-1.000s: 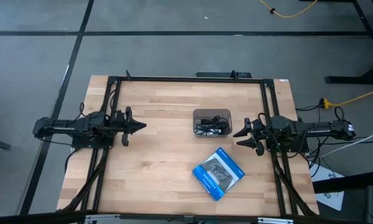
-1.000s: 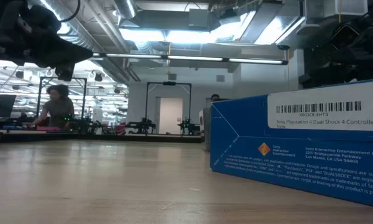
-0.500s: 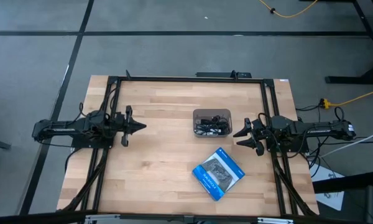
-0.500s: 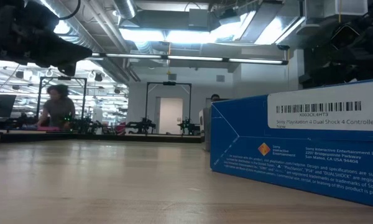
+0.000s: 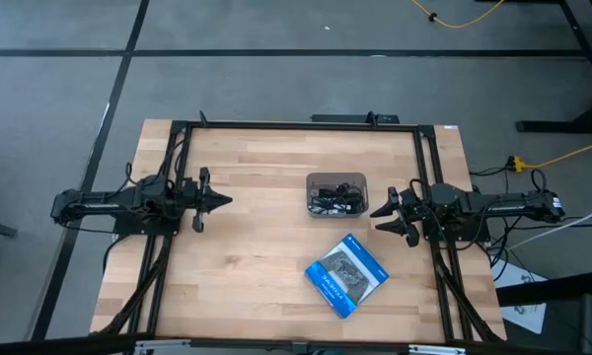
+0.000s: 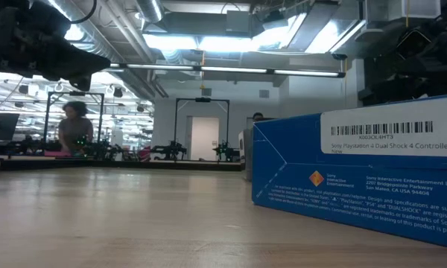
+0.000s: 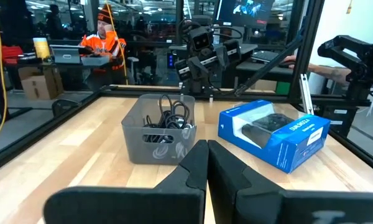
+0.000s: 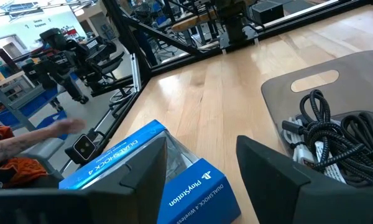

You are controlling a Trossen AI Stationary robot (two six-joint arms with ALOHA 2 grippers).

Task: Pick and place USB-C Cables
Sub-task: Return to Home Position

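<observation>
Across the view from above spreads the big wooden table (image 5: pixel 257 256). The left arm lies low at the table's left edge and the right arm at its right edge, and they point at each other over the wood. The left gripper (image 5: pixel 223 200) has its two fingers pressed tight together, with nothing between them. The right gripper (image 5: pixel 383 214) has its fingers spread apart, and it holds nothing too. A blue box (image 5: pixel 346 274) with a game controller printed on it lies flat on the table, closer to the right arm. A small gray bin (image 5: pixel 336 177) stands near the middle of the table, just beside the right gripper and well apart from the left one. The USB-C Cables (image 5: pixel 337 200) are all inside the bin in a dark tangle, and some loops stick up over its rim.
</observation>
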